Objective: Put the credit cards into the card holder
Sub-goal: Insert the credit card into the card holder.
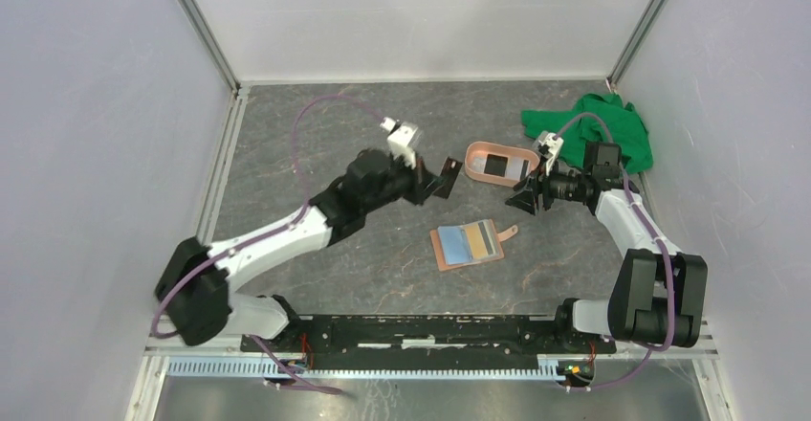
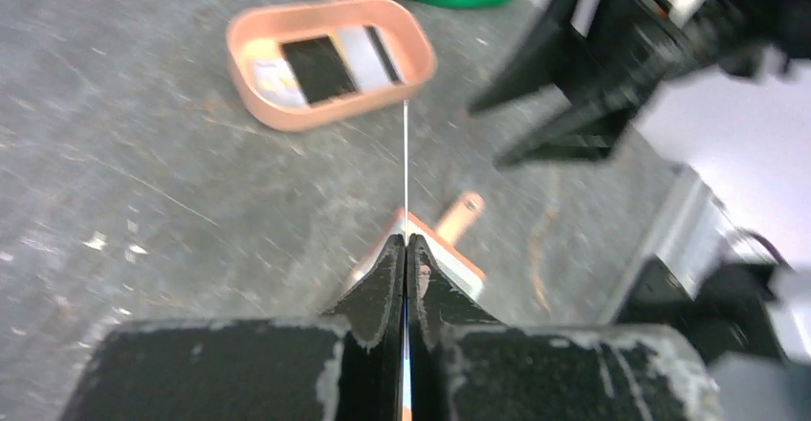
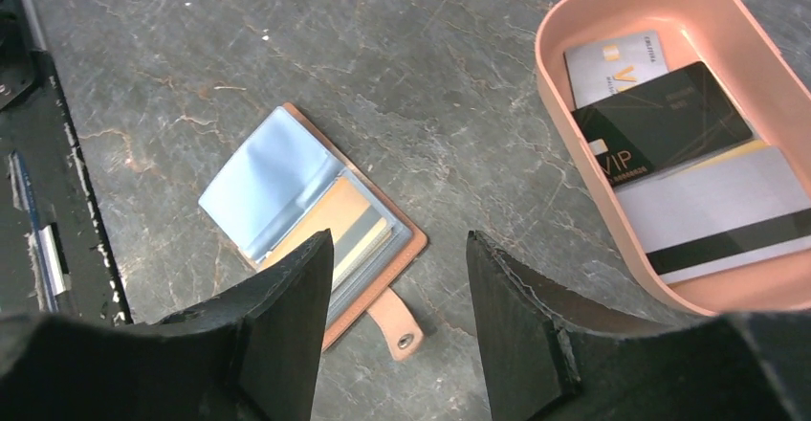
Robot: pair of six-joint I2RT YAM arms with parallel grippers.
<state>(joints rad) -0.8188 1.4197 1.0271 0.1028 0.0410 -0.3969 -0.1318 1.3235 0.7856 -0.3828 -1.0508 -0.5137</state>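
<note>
Grey desk [image 1: 309,278]: left hand [image 1: 438,180], clamped on a card [image 2: 405,167], has the open card holder [image 1: 469,245] near-right; right hand [image 1: 525,197] gapes, empty.

The right gripper [image 3: 397,247] hangs with jaws apart near the open card holder [image 3: 316,215], which lies flat on the grey table [image 3: 239,48]. Nearby, a pink tray [image 3: 564,19] holds a black card [image 3: 660,120] between two grey-white cards [image 3: 717,212].

Top view high, wide; wrist views close; all share card holder [image 1: 467,245].
</note>
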